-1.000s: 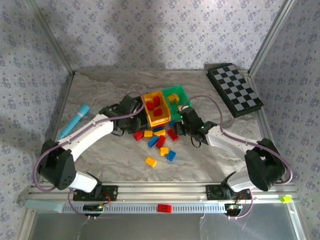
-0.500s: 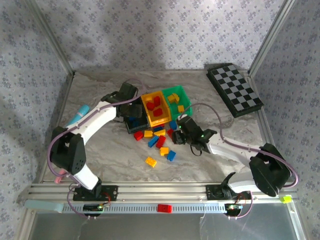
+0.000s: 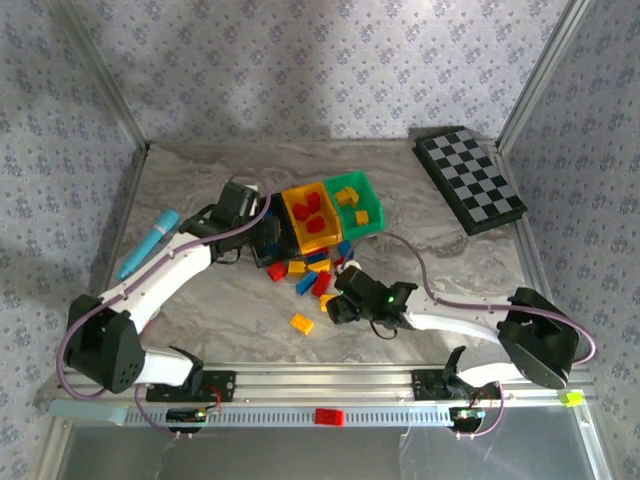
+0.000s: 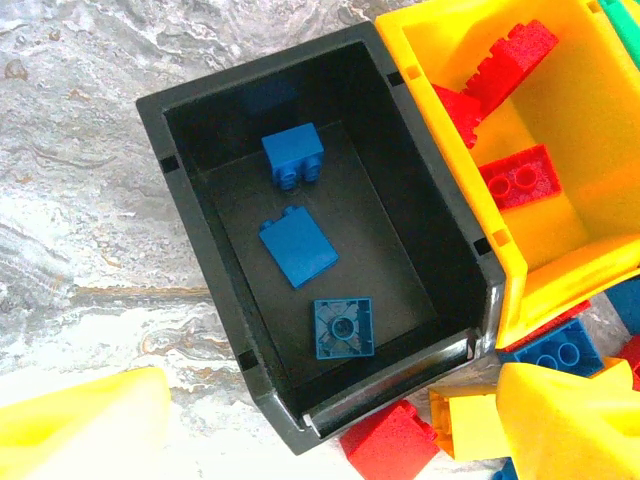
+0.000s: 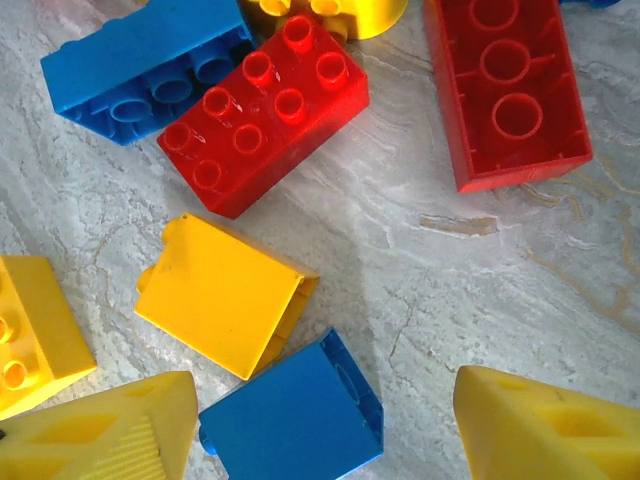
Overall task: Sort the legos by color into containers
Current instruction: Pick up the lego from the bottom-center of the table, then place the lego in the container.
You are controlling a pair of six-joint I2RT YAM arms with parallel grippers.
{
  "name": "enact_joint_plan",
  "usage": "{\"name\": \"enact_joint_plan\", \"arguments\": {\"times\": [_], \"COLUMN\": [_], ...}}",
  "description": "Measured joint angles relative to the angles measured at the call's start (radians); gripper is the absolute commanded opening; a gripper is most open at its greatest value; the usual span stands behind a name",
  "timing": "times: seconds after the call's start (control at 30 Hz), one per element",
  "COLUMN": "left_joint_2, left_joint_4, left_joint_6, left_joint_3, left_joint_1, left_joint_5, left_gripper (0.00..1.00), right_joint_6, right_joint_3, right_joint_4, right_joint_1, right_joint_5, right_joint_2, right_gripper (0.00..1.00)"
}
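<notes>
**Sorting station: both end effectors apart**

Right end effector (image 5: 325, 395), fingers apart, hangs over a blue studded plastic brick (image 5: 295, 415) lying loose on the marble-patterned table (image 5: 450, 270). Left end effector (image 4: 335, 380), fingers apart, hangs above the black rectangular plastic bin (image 4: 200, 230), which holds three blue bricks (image 4: 298, 245). Beyond it, the yellow plastic bin (image 4: 590, 130) holds red bricks (image 4: 520, 180), and the green plastic bin (image 3: 375, 205) holds yellow bricks (image 3: 348, 197).

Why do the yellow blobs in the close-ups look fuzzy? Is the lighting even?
Left wrist view: the left hand's fingers blur, too near the lens; the black bin is sharp. Right wrist view: bricks crisp, shadows soft. Top external view: a dim shadow crosses the back wall.
</notes>
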Motion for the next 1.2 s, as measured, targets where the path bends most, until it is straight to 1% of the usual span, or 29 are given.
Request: {"name": "enact_joint_plan", "arguments": {"times": [0.13, 0.2, 0.23, 0.33, 0.37, 0.47, 0.67, 0.83, 0.9, 1.0, 1.2], "left_joint_2": [0.0, 0.0, 0.0, 0.0, 0.0, 0.0, 0.0, -0.001, -0.004, -0.024, -0.106], "left_joint_4": [0.014, 0.014, 0.016, 0.019, 0.019, 0.019, 0.022, 0.025, 0.026, 0.023, 0.007], "left_joint_6": [0.0, 0.0, 0.0, 0.0, 0.0, 0.0, -0.006, -0.023, -0.031, -0.042, -0.063], "left_joint_3": [-0.026, -0.031, -0.033, -0.033, -0.033, -0.033, -0.048, -0.096, -0.119, -0.151, -0.189], "left_joint_1": [-0.003, -0.006, -0.009, -0.015, -0.016, -0.016, -0.016, -0.016, -0.016, -0.016, -0.015], "left_joint_5": [0.007, 0.007, 0.007, 0.011, 0.011, 0.01, 0.006, 0.006, 0.002, -0.004, -0.041], "left_gripper": [0.85, 0.85, 0.85, 0.85, 0.85, 0.85, 0.85, 0.85, 0.85, 0.85, 0.85], "right_joint_6": [0.009, 0.011, 0.011, 0.015, 0.017, 0.016, 0.009, -0.021, -0.045, -0.091, -0.16], "right_joint_3": [0.0, 0.009, 0.013, 0.018, 0.025, 0.043, 0.051, 0.076, 0.113, 0.211, 0.451], "right_joint_4": [0.007, 0.012, 0.009, 0.003, -0.002, -0.006, -0.047, -0.056, -0.048, -0.023, 0.036], "right_joint_1": [0.012, 0.019, 0.024, 0.038, 0.042, 0.048, 0.053, 0.057, 0.044, 0.01, -0.05], "right_joint_5": [-0.004, -0.004, -0.004, 0.003, 0.008, 0.007, 0.04, 0.099, 0.107, 0.108, 0.066], "right_joint_2": [0.035, 0.065, 0.087, 0.128, 0.129, 0.131, 0.118, 0.039, 0.033, 0.084, 0.294], "right_gripper": [0.72, 0.7, 0.67, 0.48, 0.44, 0.4, 0.4, 0.41, 0.42, 0.42, 0.42]}}
